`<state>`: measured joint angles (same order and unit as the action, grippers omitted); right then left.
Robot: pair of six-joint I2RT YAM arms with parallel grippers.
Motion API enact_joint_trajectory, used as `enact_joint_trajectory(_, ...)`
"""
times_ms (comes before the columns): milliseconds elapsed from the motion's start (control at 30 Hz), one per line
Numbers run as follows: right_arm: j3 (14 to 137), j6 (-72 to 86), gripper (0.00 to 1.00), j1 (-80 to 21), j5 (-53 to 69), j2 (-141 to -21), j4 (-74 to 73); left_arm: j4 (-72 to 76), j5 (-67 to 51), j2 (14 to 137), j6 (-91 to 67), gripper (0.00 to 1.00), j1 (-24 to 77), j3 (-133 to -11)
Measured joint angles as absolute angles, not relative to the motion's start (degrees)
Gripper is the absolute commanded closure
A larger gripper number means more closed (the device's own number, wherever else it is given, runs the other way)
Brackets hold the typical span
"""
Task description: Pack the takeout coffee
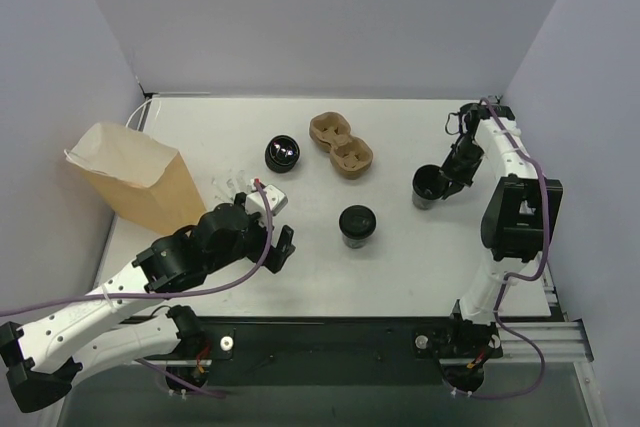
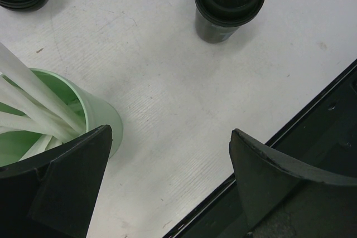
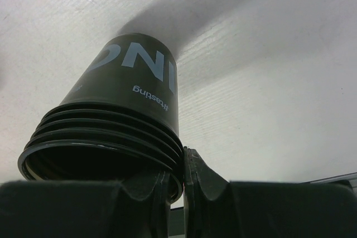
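Overhead, the takeout coffee [image 1: 357, 225] stands upright mid-way across the desk [image 1: 400, 122], just toward the right edge from the left hand [image 1: 279, 248], seemingly the nearer one. At the left wrist, that hand is spread wide, with the coffee ahead. At the right wrist, the right hand [image 3: 177, 185] pinches the rim of a stack of black cups [image 3: 122, 110].

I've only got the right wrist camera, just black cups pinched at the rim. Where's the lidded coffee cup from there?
Observer: The takeout coffee stands mid-table, to the left of the right gripper and its stack of black cups, not touching them.
Operator: Is the left gripper on it?
Observer: No, the left gripper is open beside the green cup of straws.
Operator: Anything to pack it in?
Observer: A cardboard cup carrier lies behind the coffee, both wells empty.
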<state>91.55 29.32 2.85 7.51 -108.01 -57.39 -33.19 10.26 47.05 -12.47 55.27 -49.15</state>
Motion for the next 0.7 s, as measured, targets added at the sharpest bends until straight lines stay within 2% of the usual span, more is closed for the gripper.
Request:
enact_joint_trajectory(133,91.64,28.58,0.88,4.12,8.14,-109.73,-57.47,-33.19,10.28,47.07,-12.58,0.04,55.27,-49.15)
enact_joint_trajectory(233,91.77,28.32,0.72,4.80,8.82,-110.32,-57.49,-33.19,10.28,47.11,-12.78,0.03,55.27,-49.15)
enact_joint_trajectory(267,92.05,28.10,0.62,4.95,8.84,-110.32,-57.58,-33.17,10.28,47.13,-12.84,0.03,55.27,-49.15)
enact_joint_trajectory(300,92.31,28.03,0.59,4.97,8.88,-110.30,-57.56,-33.17,10.28,47.16,-12.86,0.03,55.27,-49.15)
enact_joint_trajectory(467,93.76,27.38,0.52,5.23,9.41,-109.71,-57.60,-32.99,10.22,48.16,-12.91,0.03,55.27,-49.17)
enact_joint_trajectory(700,95.09,27.09,0.50,5.04,9.37,-101.93,-57.80,-33.04,8.64,54.37,-13.54,0.06,55.27,-53.39)
